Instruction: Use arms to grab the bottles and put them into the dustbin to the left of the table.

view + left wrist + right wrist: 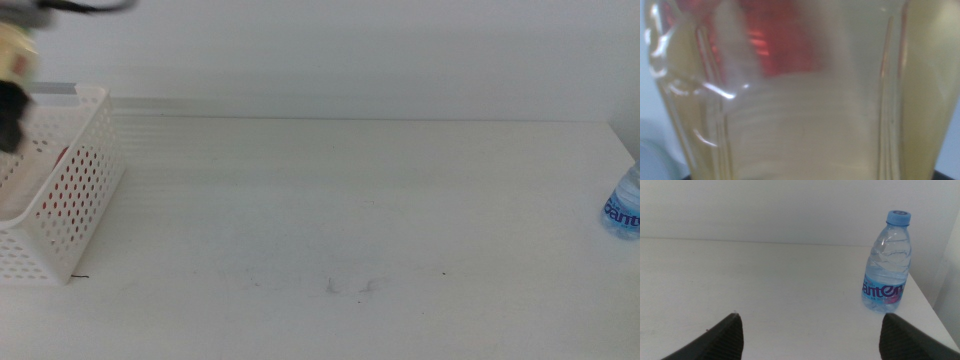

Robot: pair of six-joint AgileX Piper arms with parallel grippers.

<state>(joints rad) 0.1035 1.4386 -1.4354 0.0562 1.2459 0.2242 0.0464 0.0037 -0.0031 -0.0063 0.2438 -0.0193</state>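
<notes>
Left gripper [12, 95]: at 10 o'clock over white perforated plastic dustbin [75, 180], holding clear yellow-liquid bottle [805, 100].
Advice: release centred above the dustbin opening.
Right gripper [810, 335]: spread wide, empty, facing blue-capped clear water bottle [888, 265] on white bench [350, 220].

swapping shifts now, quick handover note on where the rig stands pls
Left gripper: over the dustbin at the table's left edge, with the yellow-liquid bottle filling its wrist view; jaws hidden.
Right gripper: open, low over the table, facing the water bottle.
Done: something red, likely the can, shows through the bin's holes.
Left: drop the yellow bottle, then bin the water bottle standing upright at the table's right edge.
</notes>
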